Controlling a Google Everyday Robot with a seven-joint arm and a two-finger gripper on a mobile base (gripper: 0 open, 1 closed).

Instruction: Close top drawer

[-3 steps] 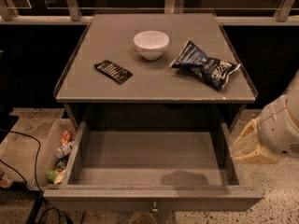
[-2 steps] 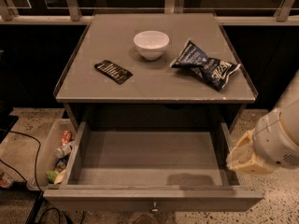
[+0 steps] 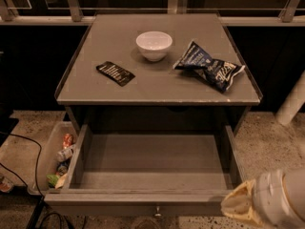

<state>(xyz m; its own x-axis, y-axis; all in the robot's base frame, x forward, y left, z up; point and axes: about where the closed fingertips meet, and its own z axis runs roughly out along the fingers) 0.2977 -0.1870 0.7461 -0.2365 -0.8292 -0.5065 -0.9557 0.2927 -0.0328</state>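
The top drawer [image 3: 152, 168] of the grey cabinet is pulled wide open toward me. Its inside is plain grey with nothing in it. Its flat front panel [image 3: 133, 206] runs along the bottom of the view, with a small round metal knob [image 3: 157, 213] at the middle. My gripper [image 3: 240, 205] is at the bottom right, a cream-coloured end on a white arm, just at the right end of the drawer's front panel. The lower drawers are out of view.
On the cabinet top [image 3: 114, 42] sit a white bowl [image 3: 154, 45], a dark blue chip bag [image 3: 209, 68] and a black flat packet [image 3: 115, 73]. A clear bin [image 3: 45, 161] with snack items stands on the floor at the left. Black cables [image 3: 33, 151] lie at the lower left.
My arm has moved down and toward the drawer's front right corner. The drawer has not moved.
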